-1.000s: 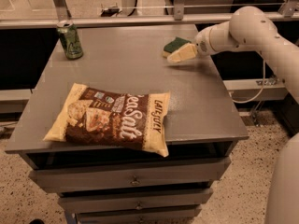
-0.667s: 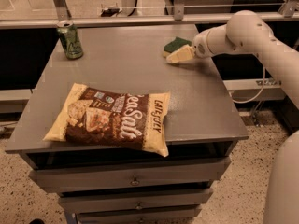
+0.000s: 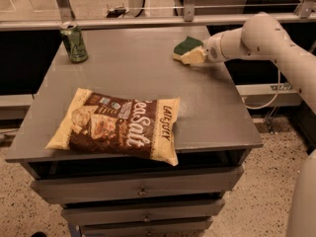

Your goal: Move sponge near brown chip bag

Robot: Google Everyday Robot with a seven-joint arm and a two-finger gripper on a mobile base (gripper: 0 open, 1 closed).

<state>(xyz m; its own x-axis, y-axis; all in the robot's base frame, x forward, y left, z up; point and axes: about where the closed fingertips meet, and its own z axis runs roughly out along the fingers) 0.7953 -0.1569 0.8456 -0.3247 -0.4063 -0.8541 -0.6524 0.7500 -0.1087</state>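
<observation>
your gripper (image 3: 194, 57) is at the far right part of the tabletop (image 3: 212, 107), close to the back edge, at the end of the white arm (image 3: 261, 33) that reaches in from the right. the sponge (image 3: 186, 45) is right at the gripper's tip, touching it, with its dark green top facing up and tilted and a pale layer under it. the pale layer and the gripper's end run together in colour, so you cannot tell whether the gripper is clamped on the sponge or only pressed against it, nor whether the sponge is resting on the tabletop or raised just off it.

the brown chip bag (image 3: 118, 127) lies flat at the front left part of the tabletop, its long side running left to right, one cream corner reaching the front edge. the white "sea salt" lettering faces up. the sponge and the bag are well apart, with bare grey tabletop between them.

a green can (image 3: 74, 42) stands upright at the back left corner, apart from both. below the tabletop you see a stack of grey drawers (image 3: 143, 191).
</observation>
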